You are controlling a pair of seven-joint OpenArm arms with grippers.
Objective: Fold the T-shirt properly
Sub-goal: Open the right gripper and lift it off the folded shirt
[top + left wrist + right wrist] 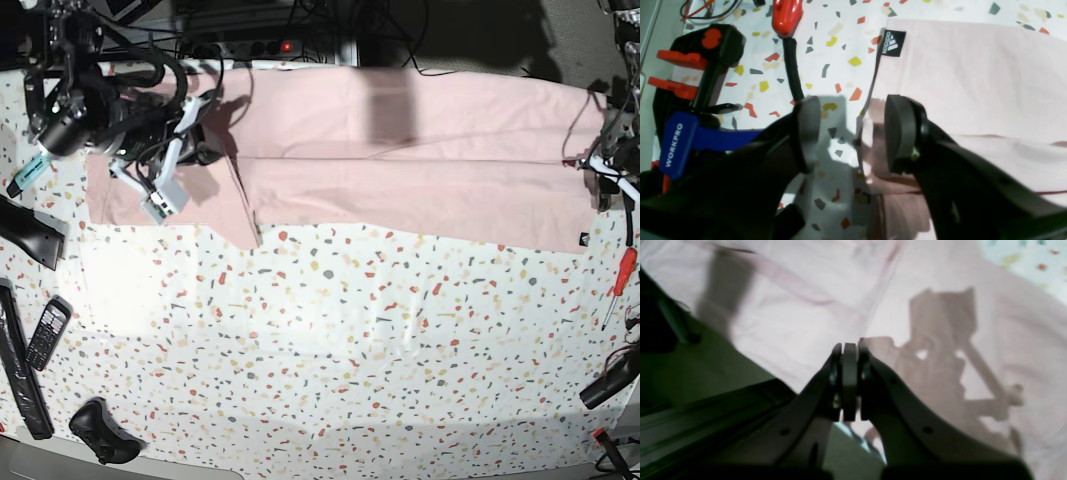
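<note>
The pale pink T-shirt (420,150) lies spread across the back of the terrazzo table, plain side up. In the left wrist view its edge (973,76) with a small black logo tag (892,43) lies under my left gripper (853,136). That gripper is open, one finger over the bare table and one over the cloth. It is at the shirt's right end in the base view (600,175). My right gripper (848,380) is shut, with the shirt (790,323) below its tips. It is at the shirt's left end in the base view (200,150). Lettering shows on the tag and on a blue clamp.
A red-handled screwdriver (620,275) lies by the shirt's right end and shows in the left wrist view (786,13). A blue and black clamp (676,143) is beside the left gripper. A phone (47,332) and black tools (100,430) lie front left. Cables run along the back edge.
</note>
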